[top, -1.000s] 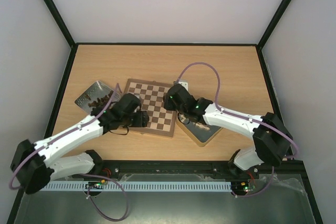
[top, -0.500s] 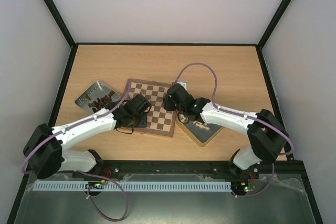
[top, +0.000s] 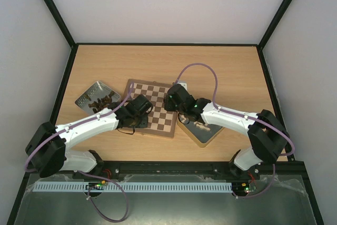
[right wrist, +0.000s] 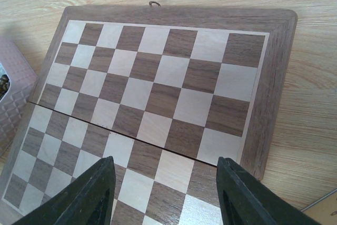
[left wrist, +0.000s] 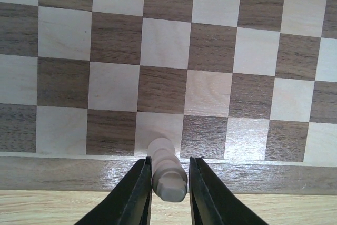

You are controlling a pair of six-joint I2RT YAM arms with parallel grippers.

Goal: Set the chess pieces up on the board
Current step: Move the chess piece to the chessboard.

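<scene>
The left end effector (left wrist: 169,160) is pinched on a pale piece (left wrist: 167,176), one finger tight against each side. A second ago the jaws were much wider. The piece sits at six o'clock in the left wrist view. Its far end is over a cream square in the outermost row of the board (left wrist: 158,67), right by the brown border, and its broad end faces the camera. I cannot tell whether it stands or hangs just above the wood.

From above, the left end effector (top: 140,111) has slid toward three o'clock. It was at the board's (top: 158,97) nine o'clock edge and is now over the squares near seven o'clock. The arm's elbow has swung inward.

The right end effector (right wrist: 166,160) has hardly moved. Its fingers are spread wide with nothing between them, and it hovers over the board's three o'clock side.

On the surface (top: 221,67), a grey tray (top: 89,94) of dark pieces (top: 100,102) lies at the board's nine o'clock. A square tin (top: 210,136) with pale pieces (top: 200,126) lies at four o'clock.
</scene>
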